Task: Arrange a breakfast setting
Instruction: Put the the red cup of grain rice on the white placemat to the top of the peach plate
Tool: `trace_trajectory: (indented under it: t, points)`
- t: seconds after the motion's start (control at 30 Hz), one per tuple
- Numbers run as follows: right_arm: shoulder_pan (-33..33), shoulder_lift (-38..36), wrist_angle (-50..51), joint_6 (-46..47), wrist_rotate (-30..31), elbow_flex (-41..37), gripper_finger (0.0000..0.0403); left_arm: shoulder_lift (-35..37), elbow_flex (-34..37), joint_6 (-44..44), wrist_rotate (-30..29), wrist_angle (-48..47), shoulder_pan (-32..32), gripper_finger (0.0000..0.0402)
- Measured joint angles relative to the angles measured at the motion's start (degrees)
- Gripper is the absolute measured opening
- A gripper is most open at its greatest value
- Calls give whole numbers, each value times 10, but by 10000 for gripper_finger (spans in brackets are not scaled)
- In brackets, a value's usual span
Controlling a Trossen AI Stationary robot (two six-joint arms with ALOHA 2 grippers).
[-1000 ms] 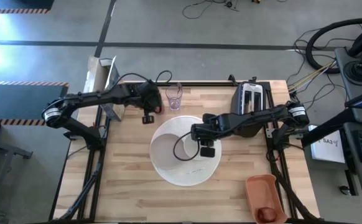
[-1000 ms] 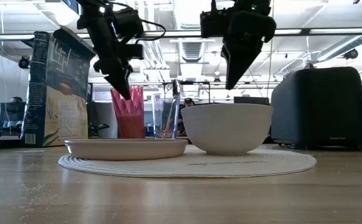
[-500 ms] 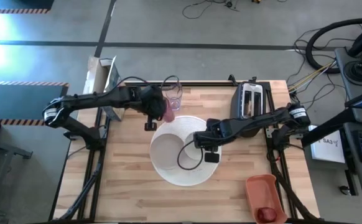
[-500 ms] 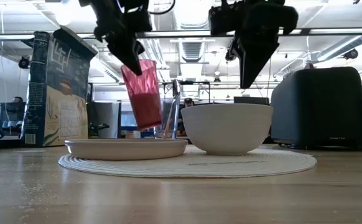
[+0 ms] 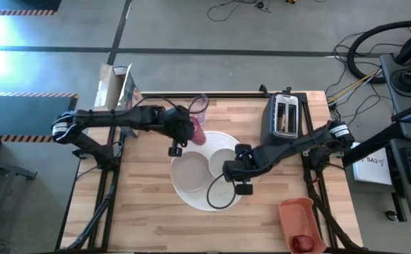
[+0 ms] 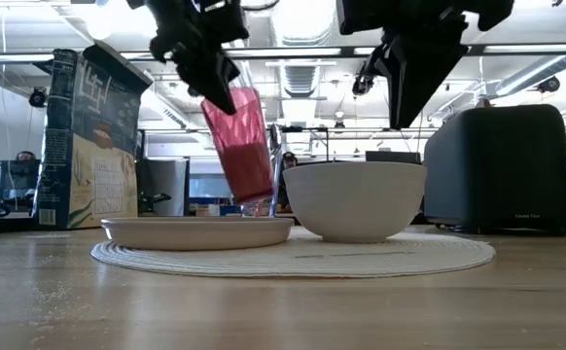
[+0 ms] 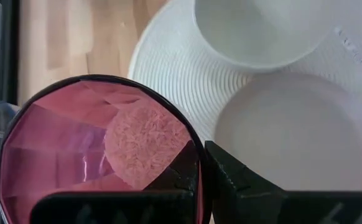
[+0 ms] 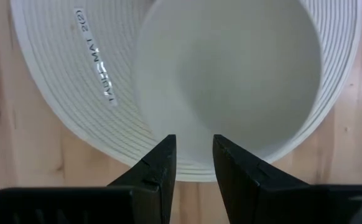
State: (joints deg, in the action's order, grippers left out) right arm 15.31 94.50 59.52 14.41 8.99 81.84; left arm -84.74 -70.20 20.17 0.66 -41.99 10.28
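Breakfast setting, part arranged. Round mat (image 5: 204, 199): laid at the centre of the surface (image 5: 149, 212). Plate (image 5: 189, 172): set on the left half of the mat. Bowl (image 5: 223, 161): set on the mat just right of the plate, upright and seemingly empty. Tumbler (image 5: 198, 131): pink, carried tilted and clear of the surface, above the far left edge of the mat; its rim is clamped in the left pincer (image 7: 203, 165), and a final place is not yet given to it. Glass (image 5: 200, 106): clear, stood at the far edge of the surface behind the tumbler, off the mat; a thin upright stem is seen in it from the low view, possibly the spoon, though this cannot be told. Right pincer (image 8: 193, 163): hung above the bowl's near right side, fingers narrowly parted, nothing held. Toast (image 5: 285, 125): a brownish slice appears lodged in a slot of the toaster (image 5: 282, 106) at the far right, not yet served. Fruit (image 5: 303, 242): dark red, left in the tray (image 5: 294, 212) at the near right corner. Judged outstanding: tumbler to be set down; glass, toast and fruit to be brought in.
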Motion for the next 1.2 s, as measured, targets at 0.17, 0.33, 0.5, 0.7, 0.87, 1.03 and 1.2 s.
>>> trace_trajectory:
  t: [0.17,0.33,0.5,0.7,0.87,1.03,1.2]
  points:
    - [14,0,3,22,0,0,95,-32,-16,3,-1,-15,0,0]
    - [27,0,5,33,0,0,95,-76,-56,3,-1,-69,0,0]
    - [37,0,6,37,0,0,95,-113,-94,7,-1,-88,0,0]
    - [45,0,7,35,0,0,95,-129,-100,16,-1,-96,0,0]
    - [45,0,1,15,0,0,95,-129,-98,8,-1,-96,0,1]
    - [45,0,-8,15,0,0,95,-130,-97,-3,-1,-100,0,17]
    - [44,0,-25,15,0,0,95,-130,-107,-10,-1,-99,0,39]
